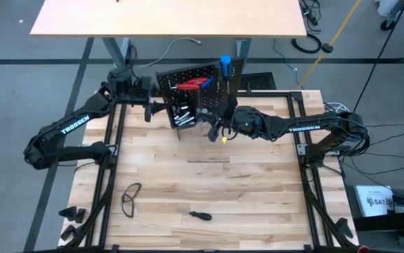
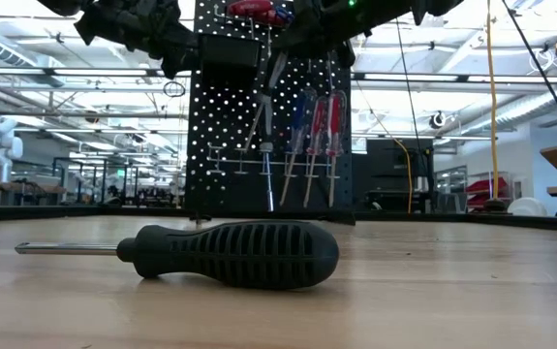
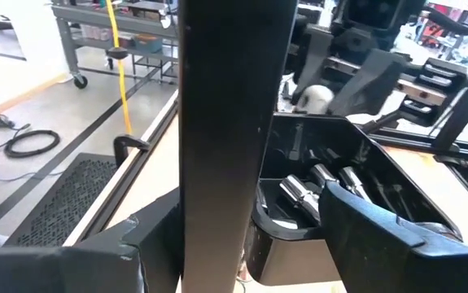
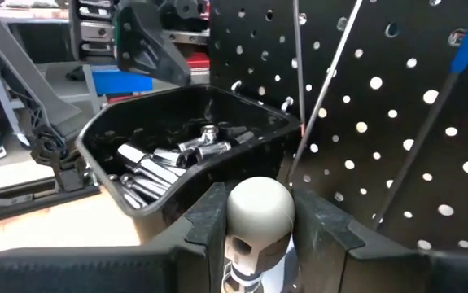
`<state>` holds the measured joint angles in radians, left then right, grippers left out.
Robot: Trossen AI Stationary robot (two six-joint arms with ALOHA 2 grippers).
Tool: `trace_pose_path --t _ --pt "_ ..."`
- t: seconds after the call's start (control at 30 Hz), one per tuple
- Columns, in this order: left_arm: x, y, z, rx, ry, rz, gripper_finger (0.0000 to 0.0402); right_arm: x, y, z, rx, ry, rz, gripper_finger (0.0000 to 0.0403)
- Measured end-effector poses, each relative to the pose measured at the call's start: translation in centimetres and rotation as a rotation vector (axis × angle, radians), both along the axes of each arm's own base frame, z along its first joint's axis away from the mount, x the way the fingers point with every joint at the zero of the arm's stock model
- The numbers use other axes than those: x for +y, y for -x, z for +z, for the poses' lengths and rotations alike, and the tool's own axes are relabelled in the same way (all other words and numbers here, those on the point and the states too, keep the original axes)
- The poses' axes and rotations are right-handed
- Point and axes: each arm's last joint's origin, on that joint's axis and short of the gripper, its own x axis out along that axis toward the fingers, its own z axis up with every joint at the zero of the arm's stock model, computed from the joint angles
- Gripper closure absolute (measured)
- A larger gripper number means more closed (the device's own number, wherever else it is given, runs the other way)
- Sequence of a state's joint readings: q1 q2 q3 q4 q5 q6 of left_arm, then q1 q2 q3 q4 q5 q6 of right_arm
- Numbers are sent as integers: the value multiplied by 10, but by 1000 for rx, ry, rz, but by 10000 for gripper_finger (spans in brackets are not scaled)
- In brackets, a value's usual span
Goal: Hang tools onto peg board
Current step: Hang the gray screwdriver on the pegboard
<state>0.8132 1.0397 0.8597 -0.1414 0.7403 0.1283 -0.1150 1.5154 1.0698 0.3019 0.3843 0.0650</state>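
Note:
The black peg board (image 1: 194, 88) stands upright at the table's far middle. Red pliers (image 1: 191, 85) and screwdrivers (image 2: 307, 145) hang on its hooks. Its small black bin (image 4: 185, 155) holds silvery metal pieces. My left gripper (image 1: 151, 107) is open at the board's left side edge (image 3: 234, 122), one finger on each side of it. My right gripper (image 1: 219, 130) hangs in front of the board, close to the bin, shut on a tool with a pale grey rounded end (image 4: 258, 207). A black-handled screwdriver (image 1: 200, 215) lies flat on the near part of the table. My left gripper straddles the board's left edge (image 3: 217, 203), level, from the table's left; I cannot tell whether either finger touches it. My right gripper pinches the pale-ended tool just behind its rounded end (image 4: 254, 252), between the two fingers. The fingers come roughly level, and the rounded end points up. The tool is clear of the table.
Safety glasses (image 1: 131, 197) lie at the near left of the table, and small black pieces (image 1: 72, 214) sit off its near left corner. Black frame rails (image 1: 110, 154) run along both sides. Bare wood lies between the board and the loose screwdriver (image 2: 230, 254).

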Motion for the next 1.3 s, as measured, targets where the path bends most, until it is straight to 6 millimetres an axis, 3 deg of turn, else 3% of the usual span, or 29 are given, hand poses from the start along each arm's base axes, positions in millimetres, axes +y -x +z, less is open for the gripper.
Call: trace_pose_path --t 0.6,0.97,1.3 --pt "-8 -7 0 8 -15 -21 142 -16 2 -3 9 -69 58 305" --pt "-8 -7 0 9 -14 -20 142 -18 0 14 81 -63 63 305" --pt "-8 -7 0 10 -13 -18 142 -21 -8 1 114 -79 56 305"
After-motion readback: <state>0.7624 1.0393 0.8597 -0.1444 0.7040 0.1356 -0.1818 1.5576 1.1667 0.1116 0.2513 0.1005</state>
